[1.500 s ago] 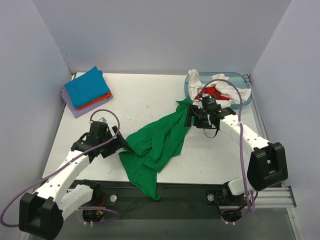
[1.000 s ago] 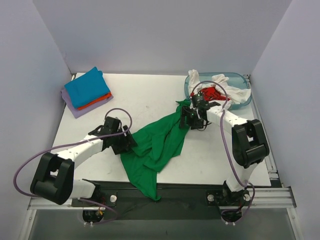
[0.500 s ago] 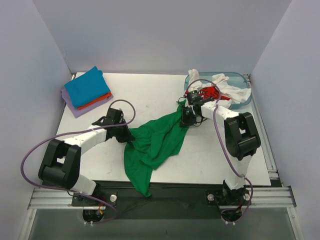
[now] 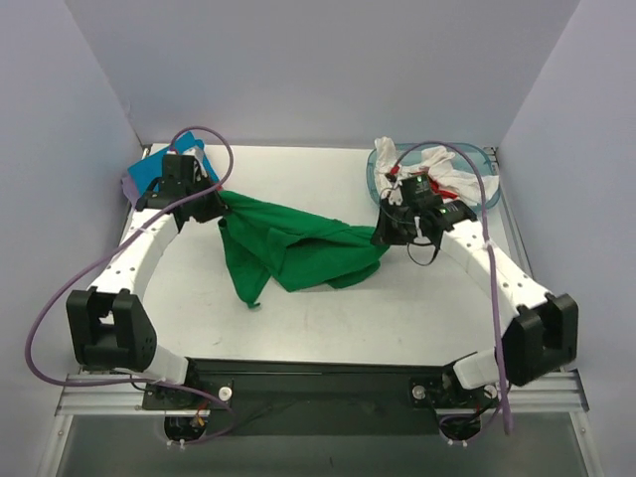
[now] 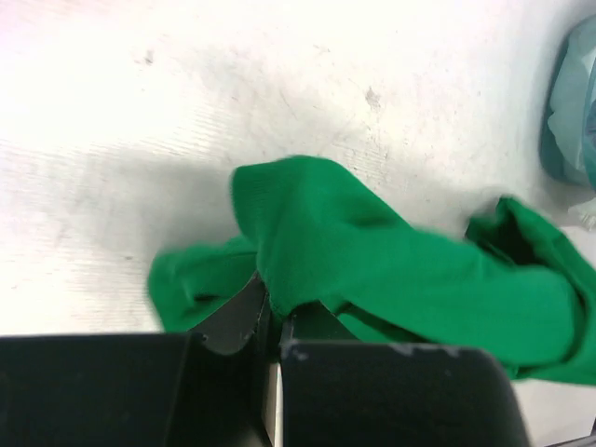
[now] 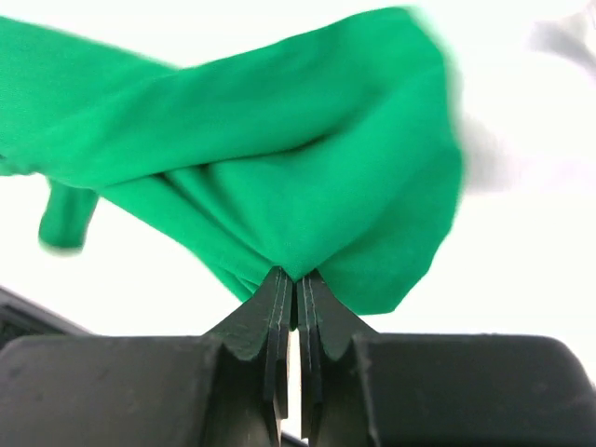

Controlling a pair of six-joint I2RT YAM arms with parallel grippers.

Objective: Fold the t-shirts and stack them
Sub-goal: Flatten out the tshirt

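1. Top view: the bright green cotton t-shirt [image 4: 298,248] is strung between the left gripper [image 4: 211,204] and the right gripper [image 4: 385,236]. Its long axis runs from one tool to the other across the white table [image 4: 298,318], and a loose tail droops nearer the left gripper. The left arm reaches far forward, just beside the folded shirt stack [image 4: 132,186].
2. Left wrist view: the jaws are pressed together on a bunched edge, and the cloth runs off to their right.
3. Right wrist view: the jaws pinch a gathered fold, with cloth fanning ahead and leftward. It is possibly a hem, but the bunching hides which. Spreading it likely means pulling apart along that axis.
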